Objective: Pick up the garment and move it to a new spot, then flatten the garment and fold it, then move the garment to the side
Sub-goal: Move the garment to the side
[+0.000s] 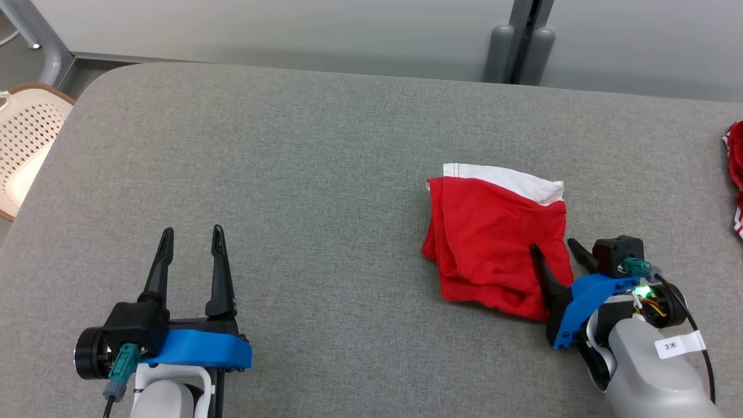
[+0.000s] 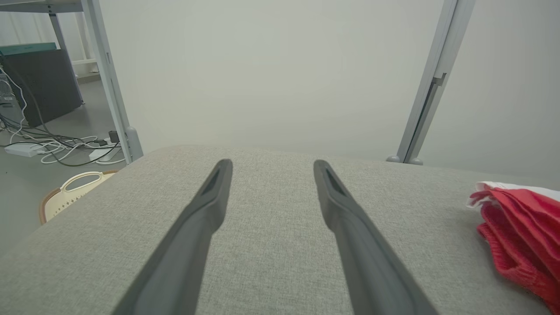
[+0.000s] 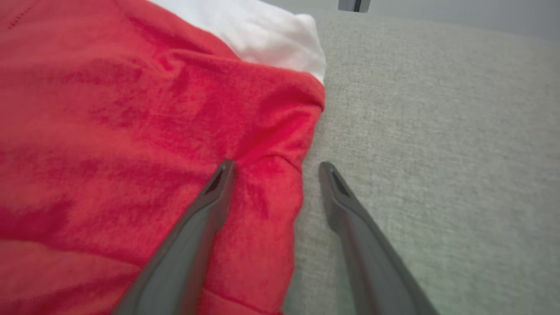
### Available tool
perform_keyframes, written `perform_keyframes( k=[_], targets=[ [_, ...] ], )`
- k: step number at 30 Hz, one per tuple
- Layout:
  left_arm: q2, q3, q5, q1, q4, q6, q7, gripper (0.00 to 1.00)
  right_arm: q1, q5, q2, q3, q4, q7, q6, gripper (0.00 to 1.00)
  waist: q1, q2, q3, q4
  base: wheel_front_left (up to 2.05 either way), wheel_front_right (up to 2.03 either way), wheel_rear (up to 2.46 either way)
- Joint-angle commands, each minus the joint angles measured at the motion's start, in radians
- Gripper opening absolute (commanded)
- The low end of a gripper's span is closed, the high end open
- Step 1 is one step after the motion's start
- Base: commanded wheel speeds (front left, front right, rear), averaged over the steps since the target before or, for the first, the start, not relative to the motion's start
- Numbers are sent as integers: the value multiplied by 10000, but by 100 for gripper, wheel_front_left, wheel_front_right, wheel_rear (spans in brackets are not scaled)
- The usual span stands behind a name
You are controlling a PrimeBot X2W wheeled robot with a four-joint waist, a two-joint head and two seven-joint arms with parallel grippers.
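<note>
The garment (image 1: 493, 244) is red with a white band along its far edge and lies folded into a rough square on the grey table (image 1: 325, 174), right of centre. My right gripper (image 1: 554, 247) is open at the garment's near right corner. Its left finger lies over the red cloth (image 3: 131, 131) and its right finger over bare table beside the edge. My left gripper (image 1: 191, 235) stands open over bare table at the lower left, well clear of the garment (image 2: 520, 227), with nothing between its fingers (image 2: 210, 205).
Another red and white cloth (image 1: 736, 174) pokes in at the right edge of the table. A cream perforated basket (image 1: 26, 145) stands on the floor past the table's left edge. Grey partition posts (image 1: 519, 46) rise behind the far edge. Cables (image 2: 52, 144) lie on the floor.
</note>
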Motion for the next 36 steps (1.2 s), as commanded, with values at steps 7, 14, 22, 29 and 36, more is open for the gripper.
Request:
perform_keyframes(
  k=[7, 14, 22, 29, 36],
  targets=[
    [-13, -43, -147, -48, -10, 93, -43, 100, -189, 726, 306, 846, 725, -173, 2, 0, -1, 0, 7, -114, 0, 0, 0],
    [-16, -5, -171, 31, -72, 68, -43, 100, -546, 1161, -69, 1311, 410, -570, -8, 0, -1, 0, 131, -758, 0, 0, 0],
    [-5, 199, -28, -343, -294, 81, -42, 100, -360, 1494, -896, 1577, -553, -657, -5, 0, -1, 0, 634, -2150, 0, 0, 0],
    [170, 456, 182, -856, -524, -14, -43, 100, -112, 1481, -1506, 1138, -1568, -664, -1, 0, -1, 0, 1274, -3237, 0, 0, 0],
    [276, 548, 359, -1270, -653, -73, -43, 100, -30, 1325, -1702, 727, -2256, -666, -1, 0, -1, 0, 1820, -3648, 0, 0, 0]
  ],
)
